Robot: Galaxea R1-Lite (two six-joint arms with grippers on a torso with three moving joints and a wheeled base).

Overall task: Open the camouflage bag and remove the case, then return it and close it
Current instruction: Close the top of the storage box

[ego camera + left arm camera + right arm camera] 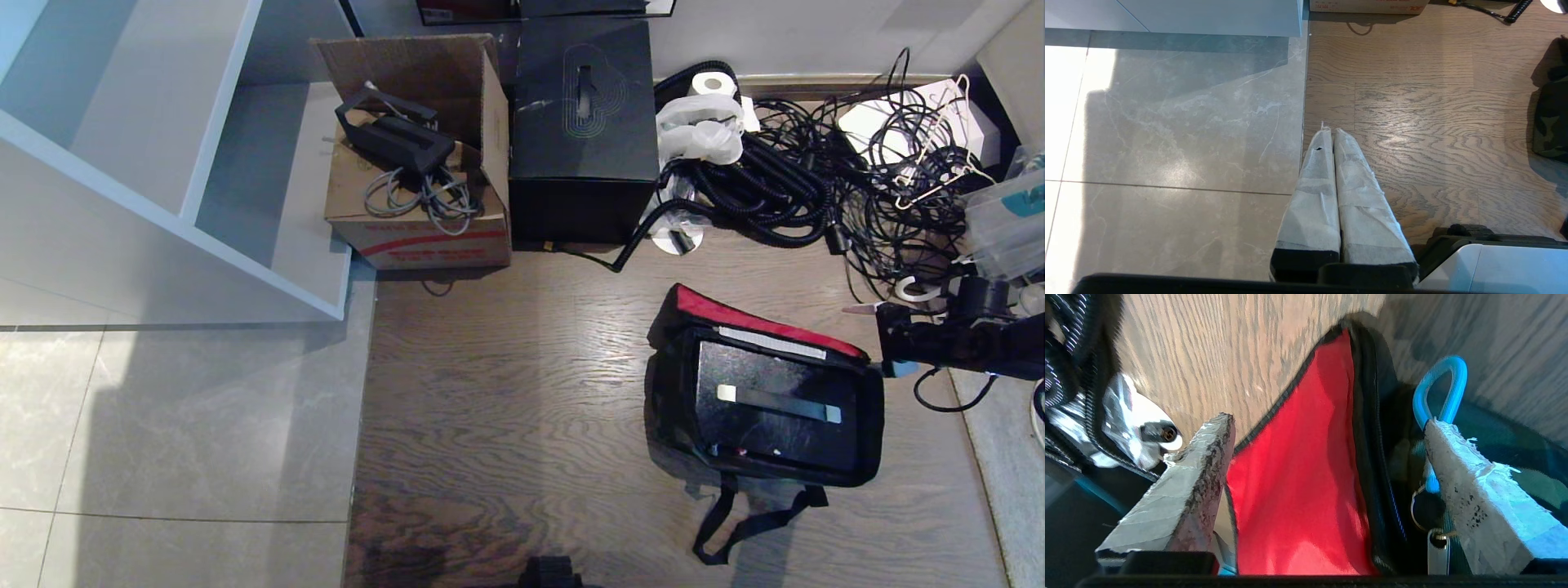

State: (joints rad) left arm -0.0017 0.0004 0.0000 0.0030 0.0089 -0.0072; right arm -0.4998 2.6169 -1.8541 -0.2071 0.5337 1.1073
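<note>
The camouflage bag [870,425] lies open on the wooden floor, its red-lined lid [735,314] folded back on the far side. Inside it lies the case [775,425], flat and black, handle up. My right gripper [878,339] hangs at the bag's far right corner, just off the lid's end. In the right wrist view this gripper [1329,419] is open, and the red lining [1298,490] shows between its fingers without being pinched. A blue loop [1439,388] and the silver zip pull [1438,549] sit beside one finger. My left gripper [1331,131] is shut and idle over the floor, with the bag [1551,118] far off to its side.
A tall black cube box [584,131] and an open cardboard box [416,163] stand at the back. A tangle of black cables [816,180] and a clear plastic container [1008,220] crowd the back right. A white shelf unit [163,147] fills the left.
</note>
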